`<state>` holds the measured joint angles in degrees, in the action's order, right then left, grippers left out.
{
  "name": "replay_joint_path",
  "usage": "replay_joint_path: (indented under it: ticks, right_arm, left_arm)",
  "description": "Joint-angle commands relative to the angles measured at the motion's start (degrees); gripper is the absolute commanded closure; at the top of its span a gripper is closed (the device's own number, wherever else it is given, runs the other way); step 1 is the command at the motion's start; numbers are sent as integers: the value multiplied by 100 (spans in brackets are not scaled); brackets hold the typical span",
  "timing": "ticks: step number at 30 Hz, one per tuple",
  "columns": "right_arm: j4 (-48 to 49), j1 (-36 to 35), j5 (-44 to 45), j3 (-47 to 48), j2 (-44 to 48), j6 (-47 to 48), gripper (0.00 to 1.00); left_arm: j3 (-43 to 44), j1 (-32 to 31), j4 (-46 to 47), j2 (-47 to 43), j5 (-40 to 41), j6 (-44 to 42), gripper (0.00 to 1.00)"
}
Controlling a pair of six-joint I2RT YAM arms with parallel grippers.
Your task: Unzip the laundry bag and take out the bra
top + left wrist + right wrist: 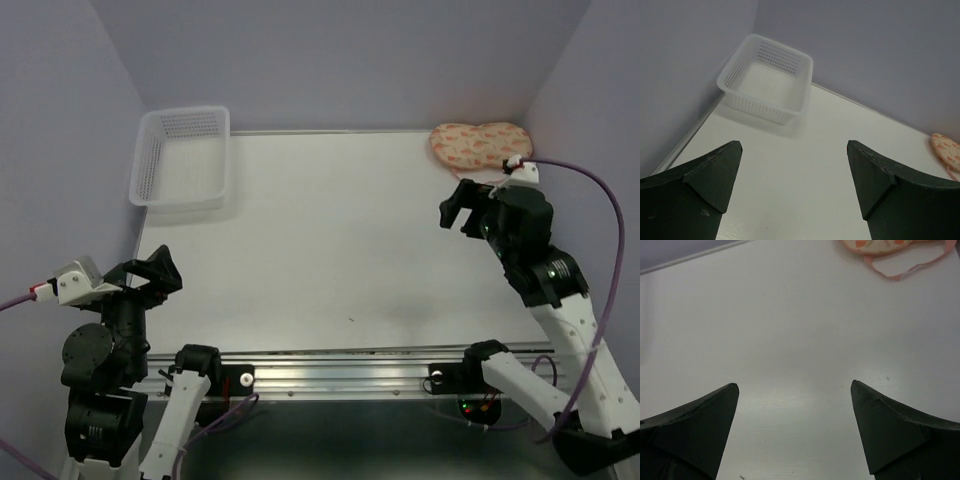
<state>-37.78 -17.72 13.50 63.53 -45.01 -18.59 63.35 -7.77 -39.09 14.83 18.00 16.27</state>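
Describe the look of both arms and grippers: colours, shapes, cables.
Both arms mix black joints with white links. The left gripper and right gripper have dark wedge-shaped fingers. A purple cable reaches each wrist; a green light marks the right arm.

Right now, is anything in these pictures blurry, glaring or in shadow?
Top external: soft even light, with a faint shadow beside the mesh basket. Left wrist: the fingers are dark, showing little detail. Right wrist: mild sheen on the table; the laundry bag is cut off at the top edge.

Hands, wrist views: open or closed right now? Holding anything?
Left hand: open, holding nothing.
Right hand: open, holding nothing; the laundry bag lies untouched beyond it.
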Motion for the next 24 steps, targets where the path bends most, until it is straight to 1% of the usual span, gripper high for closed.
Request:
replay_joint_path:
  ticks: [1, 2, 3, 4, 6, 7, 8, 10, 11, 13, 14, 16, 17, 18, 19, 20, 21, 22, 23, 24]
  right_arm:
    - [772, -39, 821, 387, -1419, -699, 0]
    - [781, -39, 908, 536, -1788, -699, 0]
    - [781, -39, 1214, 686, -2157, -725, 0]
    - [851, -39, 1582, 966, -2857, -621, 0]
    - [1044, -39, 1901, 1222, -3546, -357, 0]
    - [1253, -39, 2015, 1354, -4211, -208, 0]
    - [1351, 48, 2138, 1686, -4548, 37, 0]
    - [1571, 154, 2113, 2074, -5207, 284, 0]
    - [1615, 233, 2218, 2511, -5854, 503, 0]
    - [1764, 233, 2367, 2979, -6499, 785, 0]
    - [1826, 233, 2542, 3434, -7094, 1100, 0]
    - [1940, 286, 2719, 3919, -7669, 1409, 0]
    - [2002, 286, 2920, 4130, -7915, 1733, 0]
    - [2072, 286, 3026, 4341, -8379, 1979, 0]
    - [2334, 286, 3132, 4665, -8583, 2252, 0]
    - [2537, 286, 3263, 4764, -8768, 2803, 0]
    - [2774, 286, 3491, 4835, -9083, 3104, 0]
    - [3272, 286, 3589, 4905, -9243, 3429, 0]
    - [3555, 338, 3764, 4915, -9366, 4059, 0]
    - [4115, 339, 3826, 4932, -9620, 4343, 0]
  left_arm:
    - [-95, 12, 419, 108, 90, 130, 1]
    - [-165, 12, 507, 99, 20, 148, 1]
    - [-287, 12, 664, 99, -68, 139, 1]
    - [-332, 12, 718, 116, -121, 183, 1]
    - [-472, 12, 859, 134, -104, 236, 1]
    - [-508, 12, 903, 152, -156, 245, 1]
    - [-569, 12, 999, 204, -200, 245, 1]
    - [-587, 12, 1096, 301, -384, 210, 1]
    - [-570, 12, 1131, 397, -402, 149, 1]
    - [-535, 12, 1175, 503, -402, 96, 1]
    - [-474, 12, 1202, 582, -385, 17, 1]
    - [-394, 12, 1228, 644, -315, -27, 1]
    - [-359, 12, 1220, 696, -288, -62, 1]
    - [-298, 12, 1237, 714, -271, -80, 1]
    - [-262, 12, 1237, 740, -227, -133, 1]
    - [-236, 12, 1237, 793, -209, -142, 1]
    - [-157, 12, 1202, 828, -183, -151, 1]
    - [-113, 12, 1176, 863, -174, -168, 1]
    - [-78, 12, 1141, 925, -183, -203, 1]
    - [1, 12, 1106, 969, -174, -221, 1]
